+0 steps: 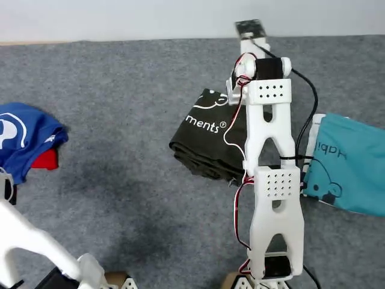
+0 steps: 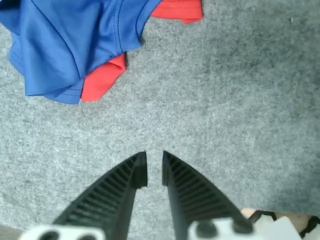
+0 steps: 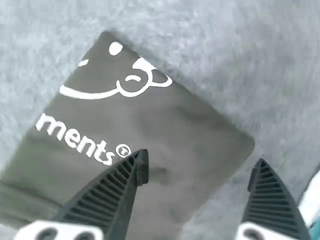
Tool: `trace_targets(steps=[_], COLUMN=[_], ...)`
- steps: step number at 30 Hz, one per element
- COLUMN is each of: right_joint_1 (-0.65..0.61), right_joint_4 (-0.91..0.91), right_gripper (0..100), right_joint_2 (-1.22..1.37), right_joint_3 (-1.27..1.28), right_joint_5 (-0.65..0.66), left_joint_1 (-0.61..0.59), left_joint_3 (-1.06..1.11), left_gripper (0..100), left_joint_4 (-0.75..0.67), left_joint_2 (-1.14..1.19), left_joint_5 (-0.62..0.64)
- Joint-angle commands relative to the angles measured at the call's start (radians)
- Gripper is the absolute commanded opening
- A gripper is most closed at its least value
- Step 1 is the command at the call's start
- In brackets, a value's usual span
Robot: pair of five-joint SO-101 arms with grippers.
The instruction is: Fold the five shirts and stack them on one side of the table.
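We see a dark shirt (image 1: 204, 144) (image 3: 150, 145) folded into a compact, roughly rectangular packet. It is charcoal with white lettering and a white line drawing on its upper face. It lies near the middle of the grey surface (image 1: 120, 90), and in the high view its right edge runs under the white right arm (image 1: 271, 180).

Just beyond that arm, at the right edge of the surface, lies a teal shirt (image 1: 352, 162) with dark print, laid fairly flat.

At the far left a blue shirt (image 1: 27, 135) (image 2: 70, 40) with a white print sits crumpled on top of a red shirt (image 1: 45, 159) (image 2: 102, 82). The red one shows only as strips poking out from under the blue cloth.

The right tool (image 3: 199, 167) hangs over the dark shirt with its fingers spread wide and nothing between them. One finger is above the cloth, the other out past the shirt's edge.

The left tool (image 2: 154, 170) is over bare grey surface near the blue and red pile. Its fingers are drawn almost together with only a thin slit between the tips, and they grip nothing.
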Motion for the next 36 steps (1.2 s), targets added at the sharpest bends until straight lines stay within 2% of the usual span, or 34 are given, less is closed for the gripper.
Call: trace_targets(steps=[1,9,19,28,30,34,36], right_joint_1=[-0.008,-0.050,-0.044,-0.058,-0.056,-0.054,-0.048], right_joint_4=[0.041,0.041,0.031,0.008,0.025,0.030,0.035], right_gripper=[31.7,31.7,31.8,30.7,24.4,0.5,3.5], right_joint_2=[-0.010,-0.019,0.079,0.248,0.243,0.237,0.234], right_joint_3=[-0.006,0.216,0.267,0.267,0.267,0.267,0.267], right_joint_5=[-0.184,-0.473,-0.588,-0.591,-0.586,-0.465,-0.400], left_joint_1=[0.005,0.005,0.005,0.005,0.005,0.005,0.005], left_joint_3=[-0.005,-0.005,-0.005,-0.005,-0.005,-0.005,-0.005], left_gripper=[6,6,6,6,6,6,6], left_joint_4=[0.002,0.002,0.000,0.000,0.000,0.000,0.000], left_joint_2=[-0.029,-0.029,-0.021,-0.021,-0.021,-0.021,-0.021], left_joint_5=[0.005,0.000,0.000,0.000,0.000,0.000,0.000])
